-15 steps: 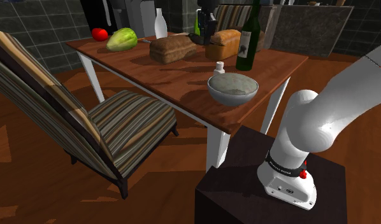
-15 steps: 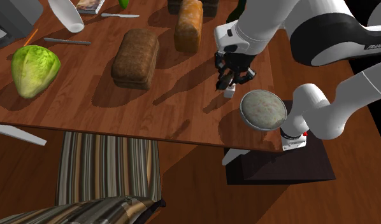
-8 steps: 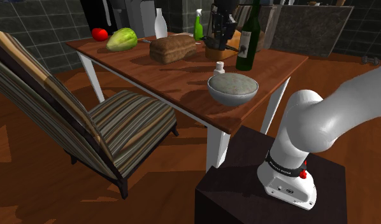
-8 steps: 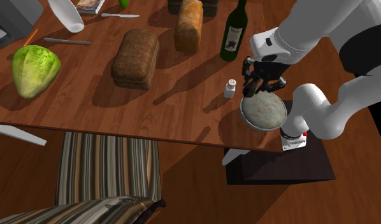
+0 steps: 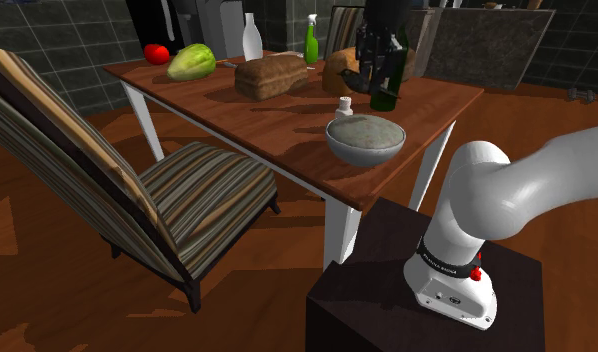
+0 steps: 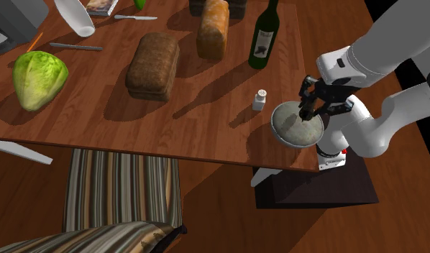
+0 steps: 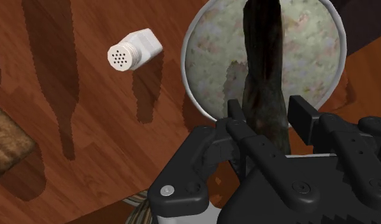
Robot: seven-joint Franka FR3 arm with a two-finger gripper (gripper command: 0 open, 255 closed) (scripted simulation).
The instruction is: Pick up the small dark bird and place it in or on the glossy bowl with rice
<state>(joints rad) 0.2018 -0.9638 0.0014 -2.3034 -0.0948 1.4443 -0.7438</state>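
The small dark bird [image 7: 264, 70] hangs long and narrow between the black fingers, and my gripper [image 7: 269, 116] is shut on it. Directly beneath it sits the glossy grey bowl [image 7: 190, 60], holding speckled rice. In the second exterior view the gripper [image 6: 311, 108] hovers over the bowl [image 6: 274, 123] near the table's corner by the stand, with the bird [image 6: 305, 113] above the rice. From the shoulder camera the gripper [image 5: 373, 62] is well above the bowl [image 5: 362, 150], in front of the bottle.
A white salt shaker [image 6: 259, 99] stands just beside the bowl. A dark wine bottle [image 6: 262, 36], two bread loaves [image 6: 153, 66] [image 6: 213, 27] and a lettuce [image 6: 39, 79] lie farther along the wooden table [image 6: 134, 122]. A striped chair [image 5: 187, 190] stands at its side.
The gripper has carried the bird from beside the salt shaker towards the second exterior view's right, and it now hangs over the bowl. The bowl and shaker have stayed put.
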